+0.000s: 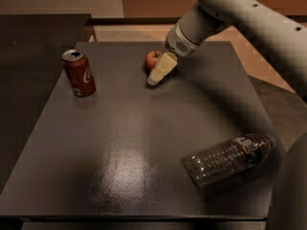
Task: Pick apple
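Observation:
The apple (pixel 151 59), small and red with yellowish patches, sits on the dark table (pixel 134 143) at the far middle. My gripper (pixel 156 74) is down at the table surface, right against the apple's front right side, and covers part of it. The pale arm (pixel 240 13) comes in from the upper right. The apple rests on the table, not lifted.
A red Coca-Cola can (pixel 79 73) stands upright at the far left of the table. A clear plastic bottle (pixel 230 158) lies on its side near the front right corner. A second dark surface (pixel 29 56) adjoins on the left.

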